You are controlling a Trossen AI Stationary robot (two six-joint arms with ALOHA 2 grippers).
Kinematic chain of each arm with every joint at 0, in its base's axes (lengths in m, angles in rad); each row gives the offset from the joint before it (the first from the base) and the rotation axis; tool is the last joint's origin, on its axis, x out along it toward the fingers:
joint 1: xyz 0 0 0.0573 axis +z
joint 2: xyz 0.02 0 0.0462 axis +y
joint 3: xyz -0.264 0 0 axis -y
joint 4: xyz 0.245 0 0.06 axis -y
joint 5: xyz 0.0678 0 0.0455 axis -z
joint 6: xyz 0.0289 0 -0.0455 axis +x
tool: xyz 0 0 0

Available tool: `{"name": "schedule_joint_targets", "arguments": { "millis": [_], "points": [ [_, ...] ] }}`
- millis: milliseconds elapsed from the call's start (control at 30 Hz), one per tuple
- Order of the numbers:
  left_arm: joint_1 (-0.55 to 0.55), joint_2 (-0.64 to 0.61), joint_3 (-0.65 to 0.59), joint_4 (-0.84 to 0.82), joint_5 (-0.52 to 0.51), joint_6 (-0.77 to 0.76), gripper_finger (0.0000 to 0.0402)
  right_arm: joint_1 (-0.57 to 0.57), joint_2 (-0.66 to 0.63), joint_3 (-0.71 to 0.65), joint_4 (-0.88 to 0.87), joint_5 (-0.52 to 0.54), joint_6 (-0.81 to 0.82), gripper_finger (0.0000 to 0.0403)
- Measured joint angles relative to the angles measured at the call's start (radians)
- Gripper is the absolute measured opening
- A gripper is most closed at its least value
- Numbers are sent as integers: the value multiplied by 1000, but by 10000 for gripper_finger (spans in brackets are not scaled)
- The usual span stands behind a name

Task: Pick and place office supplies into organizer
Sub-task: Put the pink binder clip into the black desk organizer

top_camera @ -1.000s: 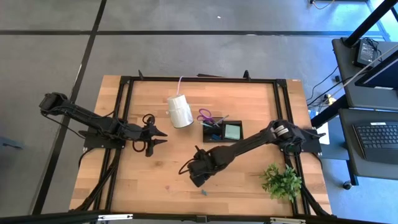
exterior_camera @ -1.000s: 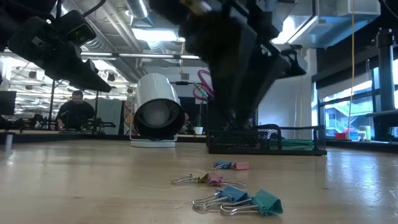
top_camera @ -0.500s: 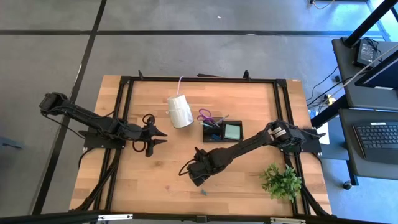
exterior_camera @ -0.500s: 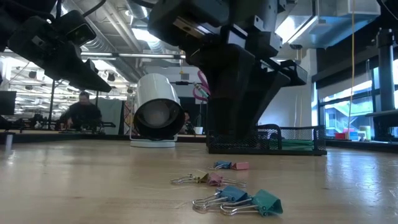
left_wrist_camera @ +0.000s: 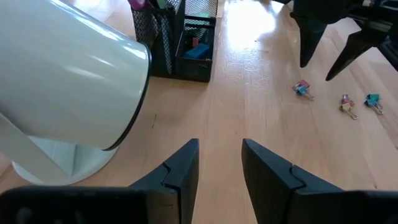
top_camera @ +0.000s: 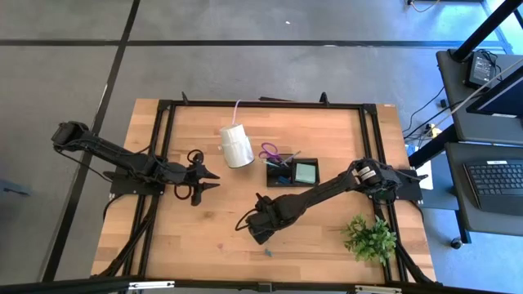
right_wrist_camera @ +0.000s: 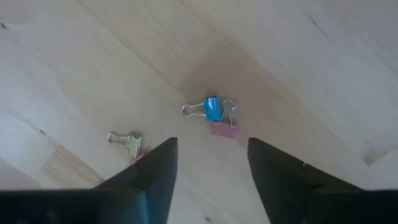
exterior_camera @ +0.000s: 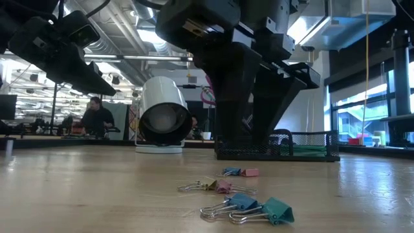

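The organizer is a small black mesh tray with several compartments, standing flat on the desk right of centre. Purple-handled scissors stand upright in its back left compartment beside thin pens. A square mint-green pad lies flat in the right compartment. Small binder clips lie loose on the desk, well apart from the organizer, toward the front edge. A blue clip and a pink clip touch each other. A yellowish clip lies near them. Nearest the front, a blue clip and a teal clip lie side by side.
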Motion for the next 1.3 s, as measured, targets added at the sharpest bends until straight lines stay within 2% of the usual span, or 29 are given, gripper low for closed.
{"name": "schedule_joint_targets", "arguments": {
  "millis": [167,433,933,1300],
  "points": [
    [0,0,0,0,0,0,116,7,0,0,22,0,-16,231],
    [0,0,0,-1,0,0,116,13,0,0,16,0,-14,236],
    [0,0,0,-8,0,0,116,9,48,-5,6,1,-18,184],
    [0,0,0,-28,-1,0,116,3,76,-1,-2,4,-18,160]
  ]
}}
